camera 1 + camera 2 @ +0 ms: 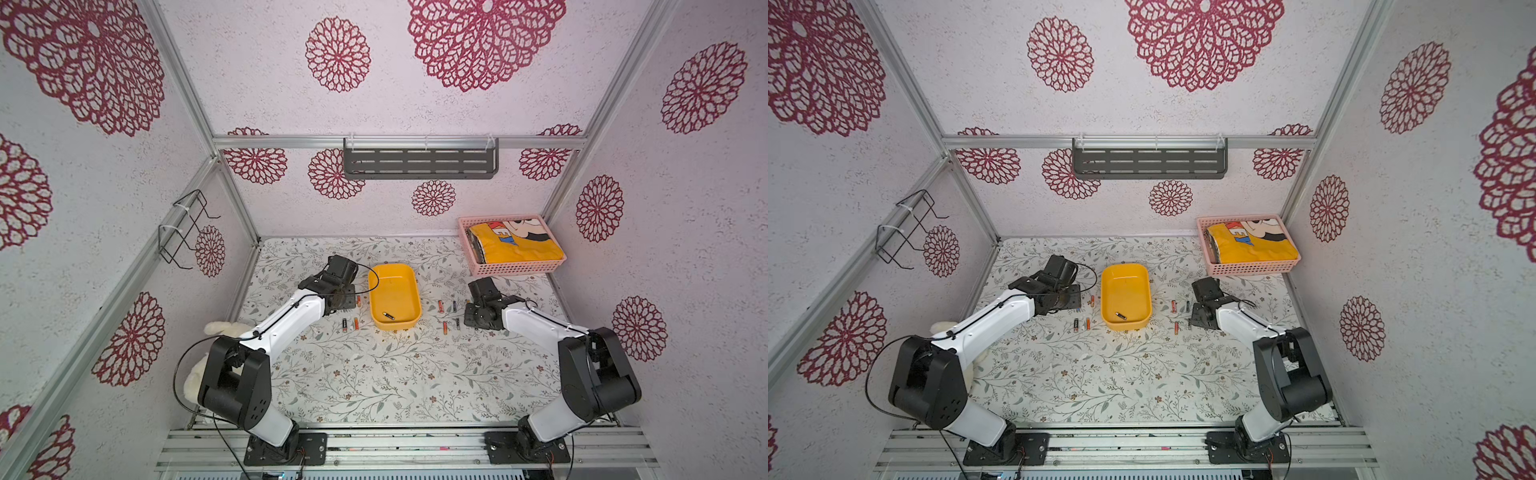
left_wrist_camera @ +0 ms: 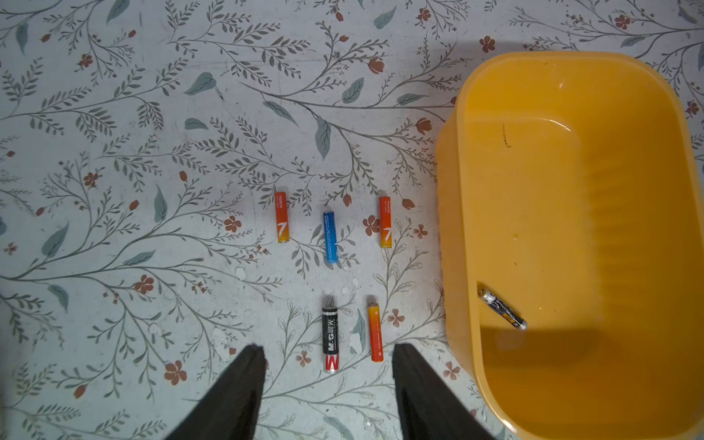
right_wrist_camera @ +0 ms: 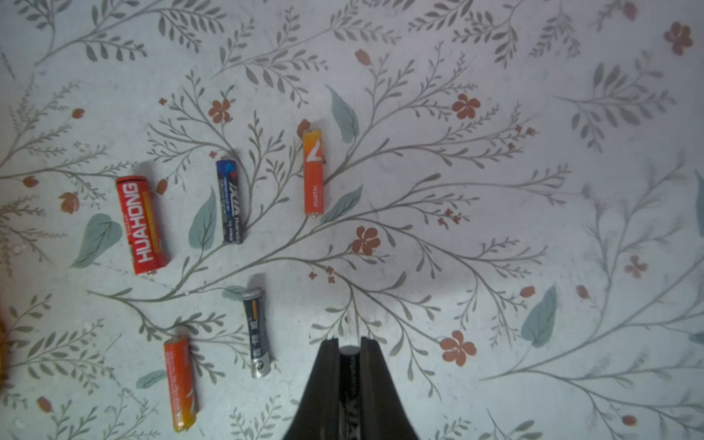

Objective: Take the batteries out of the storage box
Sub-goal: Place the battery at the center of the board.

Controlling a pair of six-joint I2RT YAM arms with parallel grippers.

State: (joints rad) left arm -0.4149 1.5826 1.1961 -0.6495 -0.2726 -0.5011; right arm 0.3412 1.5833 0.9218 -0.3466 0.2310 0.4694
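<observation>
Left wrist view: a lone battery (image 2: 503, 308), black with metal ends, lies on the floor of the storage box (image 2: 571, 68), in the box's near-left corner, just inside the left wall.
Long axis: slanted, running far-left to near-right, square to neither wall.
Already out: the left-hand batteries (image 2: 330, 237), five of them, lie on the tabletop (image 2: 114, 266) left of the box. The right-hand batteries (image 3: 232, 202), five more, lie to its right. All of them point roughly near to far.
Left end effector (image 2: 329, 349): jaws apart, about half open and empty, hovering above the tabletop just left of the box.
Key relation: the lone battery lies to this end effector's right, across the box's left wall.
Right end effector (image 3: 349, 343): closed on a held battery (image 3: 349, 381), black and pinched lengthwise between the fingers, close above the tabletop beside the right-hand batteries.
Nearer arm: the left, by my reading. It is also the free one.
Coming move: it likely needs a shift right over the wall and a wrist turn so the jaws straddle the slant. Then it must drop into a corner where the wall leaves little finger room.
Left arm pose: forearm slants far and right from its near-edge base, wrist folded to look straight down.
Right arm pose: forearm slants far and left, wrist bent down.
</observation>
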